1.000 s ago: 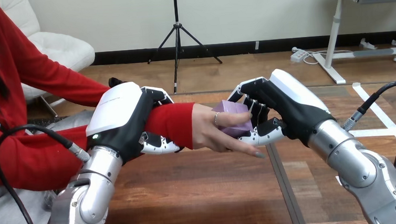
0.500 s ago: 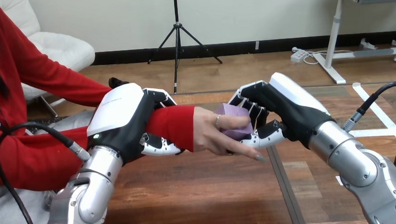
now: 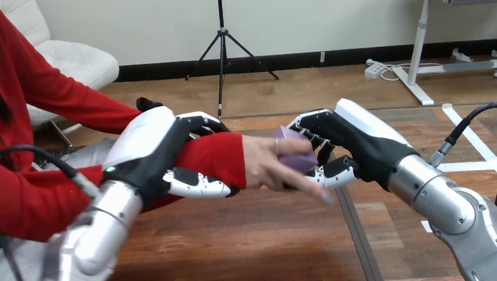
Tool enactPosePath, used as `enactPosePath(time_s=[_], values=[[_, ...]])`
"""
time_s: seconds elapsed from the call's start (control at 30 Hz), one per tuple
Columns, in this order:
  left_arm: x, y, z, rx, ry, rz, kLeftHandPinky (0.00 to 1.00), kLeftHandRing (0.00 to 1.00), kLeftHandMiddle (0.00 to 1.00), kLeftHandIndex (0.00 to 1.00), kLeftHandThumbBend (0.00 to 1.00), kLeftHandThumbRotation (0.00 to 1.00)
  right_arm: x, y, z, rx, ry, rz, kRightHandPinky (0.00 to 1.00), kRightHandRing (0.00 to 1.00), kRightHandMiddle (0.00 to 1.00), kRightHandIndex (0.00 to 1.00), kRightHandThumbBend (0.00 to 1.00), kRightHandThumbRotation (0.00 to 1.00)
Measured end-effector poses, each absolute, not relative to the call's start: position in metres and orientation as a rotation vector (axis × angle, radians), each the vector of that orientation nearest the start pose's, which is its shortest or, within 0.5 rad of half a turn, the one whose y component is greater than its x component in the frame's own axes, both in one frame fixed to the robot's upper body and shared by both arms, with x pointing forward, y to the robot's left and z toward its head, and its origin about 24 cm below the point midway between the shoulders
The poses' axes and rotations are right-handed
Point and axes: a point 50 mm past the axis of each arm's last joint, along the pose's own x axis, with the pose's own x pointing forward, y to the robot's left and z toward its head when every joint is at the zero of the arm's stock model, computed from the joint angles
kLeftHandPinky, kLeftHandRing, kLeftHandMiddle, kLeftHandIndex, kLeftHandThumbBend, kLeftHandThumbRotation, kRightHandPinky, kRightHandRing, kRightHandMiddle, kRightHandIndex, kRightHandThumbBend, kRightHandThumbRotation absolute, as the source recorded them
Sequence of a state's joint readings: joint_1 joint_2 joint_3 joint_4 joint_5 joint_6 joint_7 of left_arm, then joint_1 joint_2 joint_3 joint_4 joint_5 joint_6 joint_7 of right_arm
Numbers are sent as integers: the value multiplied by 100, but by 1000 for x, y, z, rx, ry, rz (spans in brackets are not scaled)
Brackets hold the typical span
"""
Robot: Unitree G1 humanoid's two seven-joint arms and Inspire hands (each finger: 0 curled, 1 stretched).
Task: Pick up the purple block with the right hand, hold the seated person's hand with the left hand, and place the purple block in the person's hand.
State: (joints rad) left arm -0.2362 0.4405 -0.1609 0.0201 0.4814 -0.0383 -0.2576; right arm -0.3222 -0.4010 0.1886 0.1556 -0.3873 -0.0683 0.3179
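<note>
- The left hand (image 3: pixel 150 147) is closed round the person's wrist (image 3: pixel 215 157) at the red cuff: its fingers (image 3: pixel 199 121) curl over the top and its thumb (image 3: pixel 196 182) lies underneath.
- The right hand (image 3: pixel 357 139) has the purple block (image 3: pixel 302 159) gripped, with fingers (image 3: pixel 309 124) curled over the block's far side and the thumb (image 3: pixel 331 172) below it.
- The purple block is up in the air above the tabletop (image 3: pixel 240 247), wedged between the right hand and the person's hand (image 3: pixel 266 169), which also touches it; one of the person's fingers lies across its near face.
- The step in hand looks like the handover itself, and the task seems close to its end.
- To do it well, the left hand should hold the wrist steady and level, firm but not squeezing, so the receiving hand does not drift.
- The right hand should press the block fully into the person's palm before it lets go; how much of the block sits in the palm cannot be told.
- Loosen the fingers slowly and together, thumb last, so the block does not tip out.
- Draw the right hand straight back, away from the person, to avoid snagging their fingers.
- The risk is a release too soon, which would drop the block onto the tabletop.
</note>
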Motion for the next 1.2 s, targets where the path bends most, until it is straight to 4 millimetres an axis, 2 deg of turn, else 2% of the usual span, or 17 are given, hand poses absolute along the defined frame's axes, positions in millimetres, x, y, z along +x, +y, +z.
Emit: enactPosePath(time_s=[0.07,0.1,0.13,0.23,0.4,0.77,1.2], values=[[291,170,96,949,-131,-394,71,85,85,87,100,76,306,-156,87,-857,-104,479,59,68,72,73,35,62],[291,171,97,930,-130,-402,72,86,86,87,100,77,306,-156,87,-858,-107,480,60,69,72,73,35,66],[291,171,98,910,-132,-416,74,88,87,88,100,78,306,-156,87,-861,-111,483,61,69,72,73,34,75],[290,170,100,866,-137,-458,77,90,88,88,100,79,305,-154,87,-864,-120,494,62,70,73,73,34,86],[289,167,103,814,-141,-520,77,91,89,88,100,84,304,-153,86,-866,-136,507,64,72,74,73,38,96],[286,163,101,741,-121,-630,69,86,87,88,100,94,303,-151,85,-836,-149,533,66,74,76,75,47,100],[284,165,100,678,-99,-693,74,84,84,86,100,94,302,-151,81,-822,-149,555,67,76,77,76,56,100]])
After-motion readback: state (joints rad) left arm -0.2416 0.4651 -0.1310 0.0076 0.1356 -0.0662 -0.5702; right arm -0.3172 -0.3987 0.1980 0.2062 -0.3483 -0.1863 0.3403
